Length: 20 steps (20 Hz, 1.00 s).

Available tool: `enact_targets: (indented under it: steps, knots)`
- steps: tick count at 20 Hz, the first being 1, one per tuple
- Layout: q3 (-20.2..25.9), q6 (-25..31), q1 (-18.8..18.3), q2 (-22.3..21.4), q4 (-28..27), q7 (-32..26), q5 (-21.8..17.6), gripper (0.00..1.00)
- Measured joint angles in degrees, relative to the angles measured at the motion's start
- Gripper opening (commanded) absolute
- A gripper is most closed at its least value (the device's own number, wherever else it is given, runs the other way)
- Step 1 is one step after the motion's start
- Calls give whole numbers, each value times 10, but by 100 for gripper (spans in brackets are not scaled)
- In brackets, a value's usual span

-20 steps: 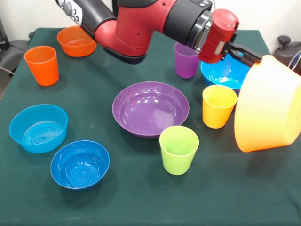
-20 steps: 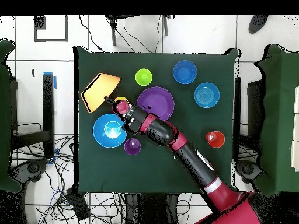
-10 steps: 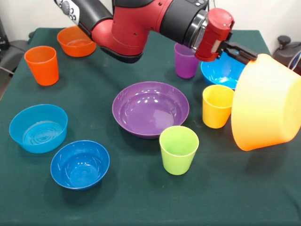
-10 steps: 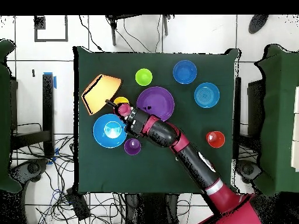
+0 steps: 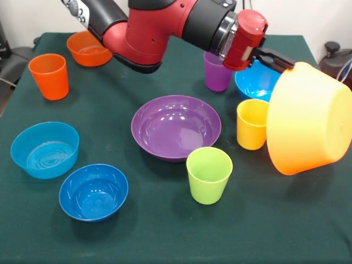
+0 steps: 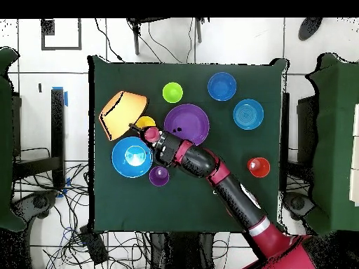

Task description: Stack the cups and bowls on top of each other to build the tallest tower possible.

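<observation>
Holding the orange-yellow bowl [image 5: 311,121] by its rim, the claw [image 5: 283,61] keeps it tipped above the worktop [image 5: 154,220] at about 3 o'clock in the front view. It looks light, stiff and slippery, so the rim seems the best grip. Four cups and six bowls show, none stacked.

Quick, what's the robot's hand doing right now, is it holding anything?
Hand: closed on the rim of the orange-yellow bowl, holding it tilted, clear of the table, beside the yellow cup.

Four cups [image 5: 209,174], six bowls [image 5: 176,126], one arm [image 5: 165,27]
</observation>
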Motion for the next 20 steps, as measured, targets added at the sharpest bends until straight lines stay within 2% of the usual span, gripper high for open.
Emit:
enact_targets:
  steps: [11, 20]
  knots:
    - [-8, 18, -5, -10, 0, -6, 0, 0]
    - [-16, 45, -7, -10, 0, -33, 0, 0]
